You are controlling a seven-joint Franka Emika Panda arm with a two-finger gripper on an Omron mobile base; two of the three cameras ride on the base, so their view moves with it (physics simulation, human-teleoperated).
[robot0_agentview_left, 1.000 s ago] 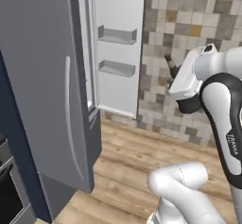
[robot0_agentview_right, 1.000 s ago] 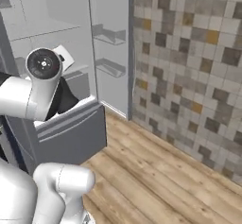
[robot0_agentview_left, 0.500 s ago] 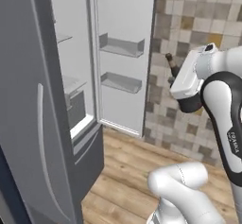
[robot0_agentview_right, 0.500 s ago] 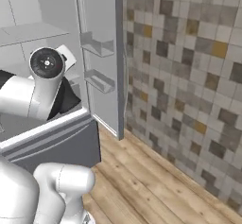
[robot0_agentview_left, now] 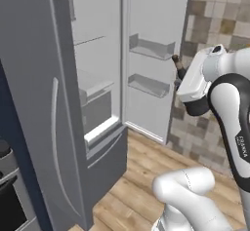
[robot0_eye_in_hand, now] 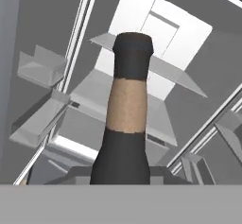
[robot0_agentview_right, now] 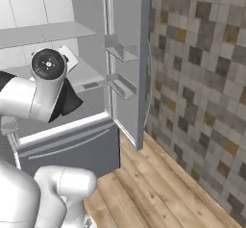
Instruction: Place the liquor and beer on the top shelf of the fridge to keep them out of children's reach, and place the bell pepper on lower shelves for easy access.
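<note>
My gripper (robot0_agentview_left: 180, 76) is shut on the liquor (robot0_eye_in_hand: 124, 124), a black bottle whose brownish neck and dark stopper rise up the middle of the hand view. Its neck (robot0_agentview_left: 177, 63) pokes out beside the white hand in the left base view, and its dark body (robot0_agentview_right: 67, 102) shows behind the wrist in the right base view. The fridge (robot0_agentview_left: 97, 64) stands open ahead. The bottle points toward the top shelf (robot0_agentview_right: 45, 32), which is bare, with a lower shelf (robot0_agentview_right: 86, 75) beneath it. The beer and the bell pepper are out of view.
The open fridge door (robot0_agentview_left: 154, 25) carries two bins (robot0_agentview_left: 149, 47) and stands between the interior and the tiled wall (robot0_agentview_right: 202, 78). The fridge's open left door (robot0_agentview_left: 34, 103) and a dark oven (robot0_agentview_left: 10, 196) stand to the left. Wooden floor (robot0_agentview_right: 158, 188) lies in front.
The whole picture has shifted as the base moved: the fridge interior now faces the cameras more squarely and closer. The arm holds the same pose with the bottle.
</note>
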